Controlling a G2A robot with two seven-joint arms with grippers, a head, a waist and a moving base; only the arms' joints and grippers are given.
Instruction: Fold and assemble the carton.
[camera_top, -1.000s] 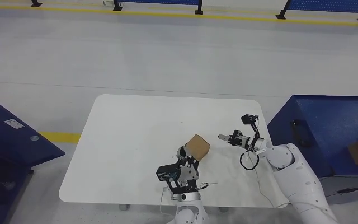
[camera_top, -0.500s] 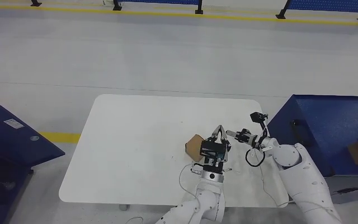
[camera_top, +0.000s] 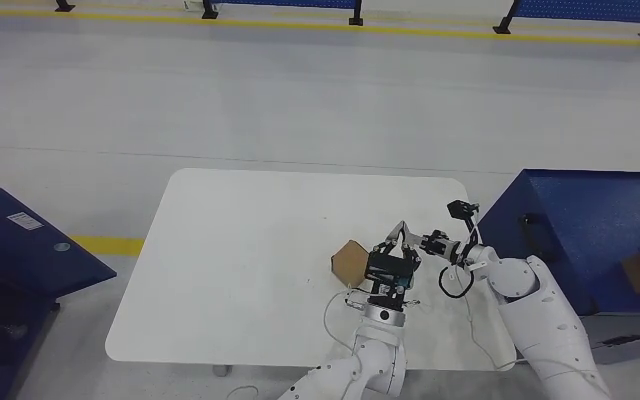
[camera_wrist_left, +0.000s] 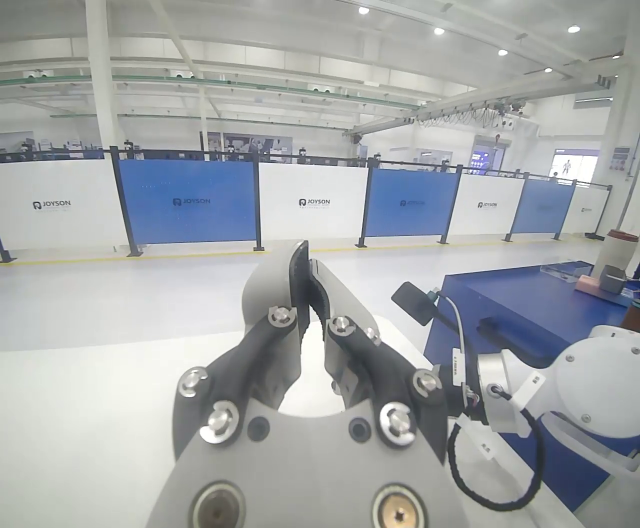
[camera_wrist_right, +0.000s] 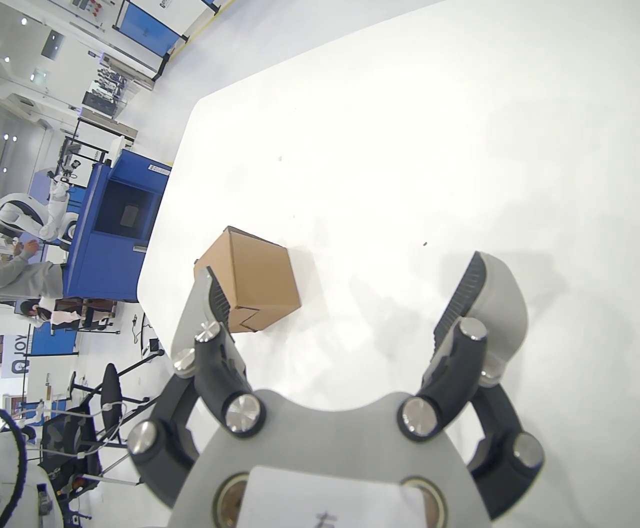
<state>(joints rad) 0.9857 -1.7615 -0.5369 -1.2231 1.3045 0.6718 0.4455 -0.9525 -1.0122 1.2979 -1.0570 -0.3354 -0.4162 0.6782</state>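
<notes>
On the smooth white table (camera_top: 230, 260) sits a boxy cardboard carton (camera_wrist_right: 257, 280).

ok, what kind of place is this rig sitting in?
Probably an industrial hall or factory-floor robot test area. Cues: blue and white fence panels partitioning the floor, a high ceiling with exposed beams and overhead lights, and a yellow floor line like a marked walkway.

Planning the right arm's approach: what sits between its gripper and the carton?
In the top view the left gripper, jaws shut, stands between the right gripper and the carton; the right wrist view shows bare table beside it.
</notes>
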